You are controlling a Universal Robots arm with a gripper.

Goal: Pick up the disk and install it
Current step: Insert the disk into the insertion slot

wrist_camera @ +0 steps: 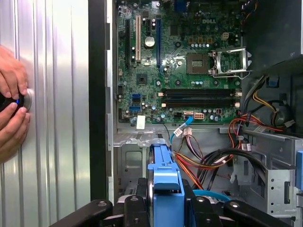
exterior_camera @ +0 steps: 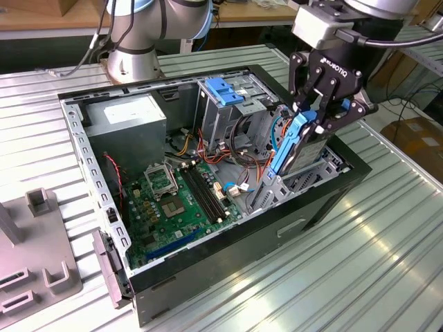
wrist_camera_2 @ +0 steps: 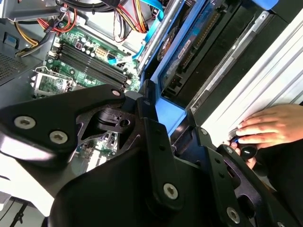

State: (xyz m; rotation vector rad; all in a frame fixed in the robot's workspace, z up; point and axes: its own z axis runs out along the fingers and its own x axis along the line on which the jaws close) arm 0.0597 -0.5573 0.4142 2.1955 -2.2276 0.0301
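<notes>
The black tool (exterior_camera: 318,117) pinches the grey-metal, light-blue-railed rectangular disk (exterior_camera: 299,149) on edge, its long axis tilted down into the open black computer case (exterior_camera: 228,270).

The disk (exterior_camera: 296,140), upright in the hand (exterior_camera: 324,116), is to the exterior view's right of the motherboard (exterior_camera: 181,199) in the case (exterior_camera: 228,257)

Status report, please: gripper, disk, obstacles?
Gripper shut on the disk. Disk on edge above the drive bay, not yet seated. Cables close beside; a hand on the table outside the case.
</notes>
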